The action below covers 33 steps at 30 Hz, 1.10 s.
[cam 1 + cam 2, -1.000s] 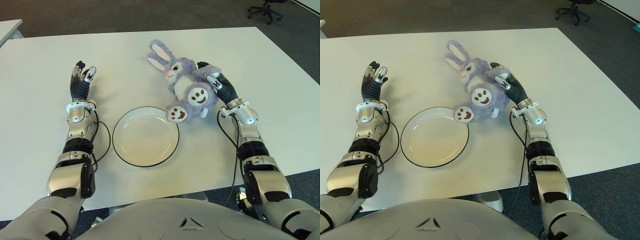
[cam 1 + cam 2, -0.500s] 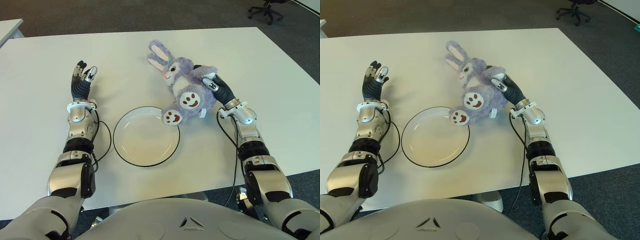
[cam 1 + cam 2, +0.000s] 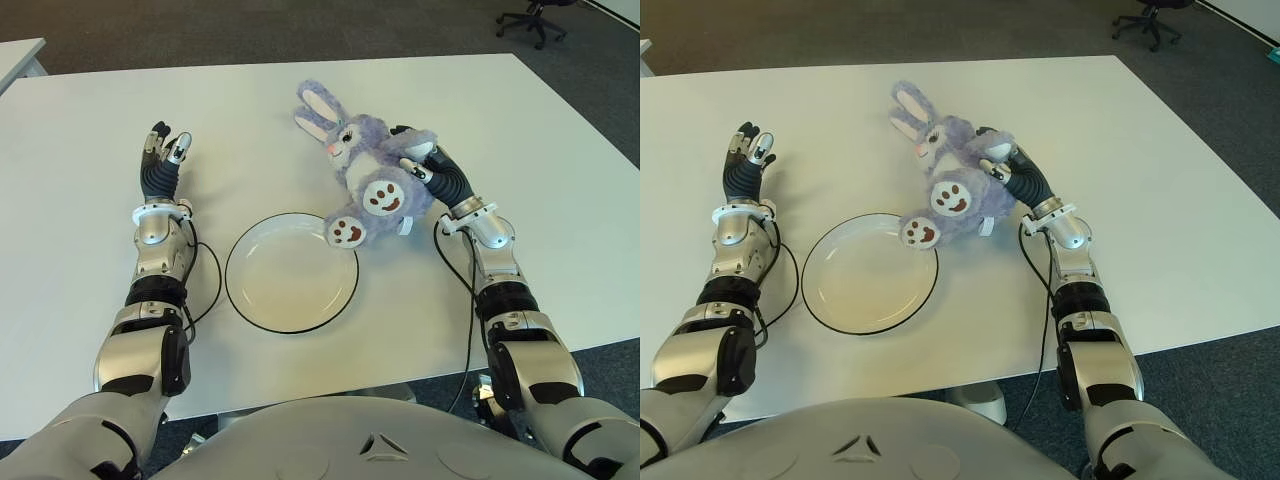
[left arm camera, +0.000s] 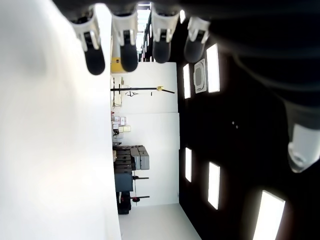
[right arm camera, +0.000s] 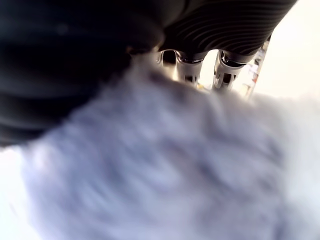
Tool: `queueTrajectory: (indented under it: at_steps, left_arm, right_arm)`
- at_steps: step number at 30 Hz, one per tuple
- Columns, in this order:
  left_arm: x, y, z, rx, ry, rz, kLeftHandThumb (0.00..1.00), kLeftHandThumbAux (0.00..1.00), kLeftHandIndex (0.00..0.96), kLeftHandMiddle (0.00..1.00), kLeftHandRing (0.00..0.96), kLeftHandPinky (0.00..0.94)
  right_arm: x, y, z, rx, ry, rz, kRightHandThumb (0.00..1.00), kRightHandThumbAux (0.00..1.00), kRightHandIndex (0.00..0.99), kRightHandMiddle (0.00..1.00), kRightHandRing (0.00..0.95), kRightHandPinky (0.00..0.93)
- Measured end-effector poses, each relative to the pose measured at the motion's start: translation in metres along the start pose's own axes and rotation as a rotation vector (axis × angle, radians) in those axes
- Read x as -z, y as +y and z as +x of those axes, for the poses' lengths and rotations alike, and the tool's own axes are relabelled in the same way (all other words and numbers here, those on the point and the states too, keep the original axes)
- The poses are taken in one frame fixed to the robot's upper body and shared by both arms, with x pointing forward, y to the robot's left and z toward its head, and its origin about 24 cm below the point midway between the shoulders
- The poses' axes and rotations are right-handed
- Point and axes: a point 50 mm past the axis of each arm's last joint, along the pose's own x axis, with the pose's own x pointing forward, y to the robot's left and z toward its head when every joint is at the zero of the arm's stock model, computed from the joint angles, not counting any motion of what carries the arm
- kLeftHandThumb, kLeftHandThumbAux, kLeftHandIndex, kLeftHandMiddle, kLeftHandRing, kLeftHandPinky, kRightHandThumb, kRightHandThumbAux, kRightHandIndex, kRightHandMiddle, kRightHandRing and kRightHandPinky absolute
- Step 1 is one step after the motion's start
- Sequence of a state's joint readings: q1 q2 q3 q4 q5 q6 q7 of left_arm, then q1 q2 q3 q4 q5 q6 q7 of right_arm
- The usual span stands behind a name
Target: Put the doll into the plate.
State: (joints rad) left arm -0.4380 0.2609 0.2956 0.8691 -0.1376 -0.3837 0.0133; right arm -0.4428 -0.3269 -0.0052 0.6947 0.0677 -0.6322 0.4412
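Note:
The doll point(image 3: 372, 172) is a purple plush rabbit with pale-lined ears and white soles with brown smiles. It lies on the white table point(image 3: 500, 110) just beyond and right of the plate point(image 3: 280, 285), with one foot point(image 3: 345, 232) reaching the plate's dark rim. My right hand point(image 3: 428, 165) is at the doll's right flank, its fingers still spread around the doll's arm. The right wrist view is filled with purple fur point(image 5: 165, 165) pressed against the palm. My left hand point(image 3: 162, 160) shows left of the plate, fingers point(image 4: 127, 47) straight and spread, holding nothing.
Thin black cables run along both forearms near the plate. The table's right edge lies well away from my right arm. An office chair point(image 3: 535, 15) stands on the dark floor at the far right, and another table's corner point(image 3: 15, 55) shows at the far left.
My right hand has barely moved the doll, and its lower foot still meets the plate's rim. The left arm has not moved.

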Motion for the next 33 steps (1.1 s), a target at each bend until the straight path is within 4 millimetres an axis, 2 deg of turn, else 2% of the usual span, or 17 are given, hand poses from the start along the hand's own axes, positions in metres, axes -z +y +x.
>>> queueTrajectory:
  at_steps: [1,2,3,5,6,15,33]
  left_arm:
    - [0.0002,0.0001,-0.0001,0.0,0.001,0.0,0.0,0.471,0.0,0.069,0.1,0.139]
    - [0.0004,0.0003,-0.0002,-0.001,0.001,0.001,0.0,0.471,0.0,0.072,0.102,0.141]
    - [0.0006,0.0003,-0.0003,-0.001,0.002,0.001,0.0,0.471,0.0,0.072,0.102,0.142]
    - [0.0009,0.0005,-0.0005,-0.001,0.003,0.001,0.0,0.47,0.0,0.067,0.098,0.134]
    - [0.0011,0.0005,-0.0006,-0.001,0.004,0.001,0.0,0.471,0.0,0.066,0.097,0.133]
    - [0.002,0.0009,-0.001,-0.002,0.008,0.002,0.0,0.49,0.0,0.067,0.104,0.146]
    - [0.002,0.0008,-0.001,-0.002,0.007,0.002,0.0,0.492,0.0,0.072,0.104,0.136]
  right_arm:
    - [-0.0001,-0.0012,-0.0003,0.017,-0.004,0.009,0.71,0.685,0.393,0.395,0.408,0.422]
    - [-0.0001,-0.0022,-0.0005,0.033,-0.007,0.016,0.808,0.679,0.408,0.452,0.449,0.458]
    - [-0.0001,-0.0031,-0.0007,0.046,-0.009,0.021,0.832,0.677,0.412,0.466,0.459,0.467]
    - [-0.0001,-0.0043,-0.0009,0.069,-0.011,0.027,0.839,0.678,0.396,0.489,0.542,0.56]
    - [-0.0001,-0.0047,-0.0009,0.078,-0.012,0.03,0.84,0.679,0.394,0.493,0.556,0.575]
    - [-0.0002,-0.006,-0.001,0.111,-0.017,0.039,0.84,0.679,0.385,0.501,0.605,0.59]
    - [0.0002,-0.0071,-0.0014,0.121,-0.014,0.045,0.84,0.678,0.383,0.516,0.611,0.57]
